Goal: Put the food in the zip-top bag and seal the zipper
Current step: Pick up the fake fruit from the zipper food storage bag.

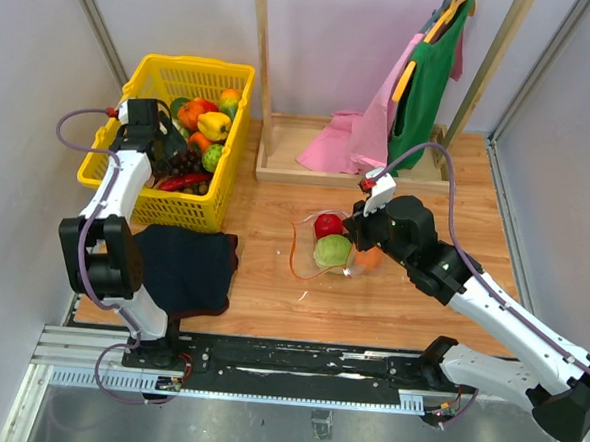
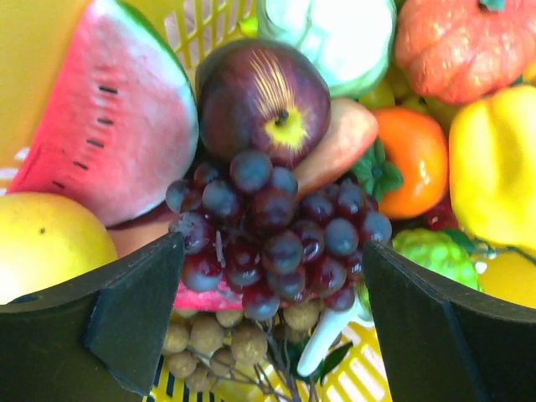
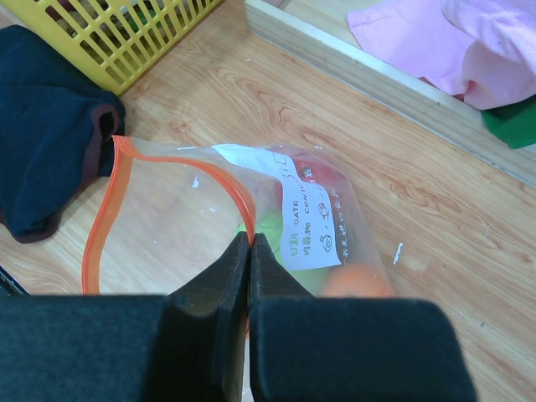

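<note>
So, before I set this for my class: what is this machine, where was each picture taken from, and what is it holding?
These are two robot arms bolted at a table's near edge, each ending in two fingers. The wide picture looks down from above and behind them; the other two come from cameras on the wrists. The left arm reaches into a yellow basket of toy food; the left fingers stand open on either side of purple grapes, gripping nothing. The right fingers are pinched shut on the rim of a clear zip-top bag, its orange-edged mouth gaping. Inside lie a red apple, a green cabbage and an orange. A dark cloth lies on the table beside the basket.
</note>
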`<action>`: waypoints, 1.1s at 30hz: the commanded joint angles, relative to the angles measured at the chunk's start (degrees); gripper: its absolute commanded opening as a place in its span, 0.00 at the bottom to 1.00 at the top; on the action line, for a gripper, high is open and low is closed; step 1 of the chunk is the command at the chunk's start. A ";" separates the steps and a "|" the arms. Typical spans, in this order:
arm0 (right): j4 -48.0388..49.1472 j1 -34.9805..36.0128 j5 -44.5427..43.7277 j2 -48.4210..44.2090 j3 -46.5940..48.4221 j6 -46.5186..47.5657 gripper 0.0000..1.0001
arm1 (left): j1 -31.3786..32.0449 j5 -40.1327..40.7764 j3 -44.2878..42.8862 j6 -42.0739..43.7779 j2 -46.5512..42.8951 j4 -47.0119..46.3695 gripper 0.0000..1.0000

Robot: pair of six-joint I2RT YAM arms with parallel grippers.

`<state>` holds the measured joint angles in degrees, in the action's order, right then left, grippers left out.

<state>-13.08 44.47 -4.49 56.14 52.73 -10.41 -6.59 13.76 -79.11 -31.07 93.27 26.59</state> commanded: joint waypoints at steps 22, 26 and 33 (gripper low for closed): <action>1.74 -1.60 -0.46 -0.72 -0.26 0.41 0.01 | -0.85 2.13 -4.12 3.12 2.63 -0.28 0.32; 1.70 -1.63 -0.52 -1.03 -0.34 0.22 0.01 | -0.81 2.09 -3.68 4.47 -0.66 0.25 0.16; 1.59 -1.60 -0.43 -1.29 -0.35 -0.04 0.01 | -0.84 -0.40 -3.81 6.16 -5.07 0.66 0.00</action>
<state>-13.10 44.47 -4.51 56.12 52.73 -10.44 -7.64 14.98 -83.18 -26.76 91.64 27.07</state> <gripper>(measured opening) 0.014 0.057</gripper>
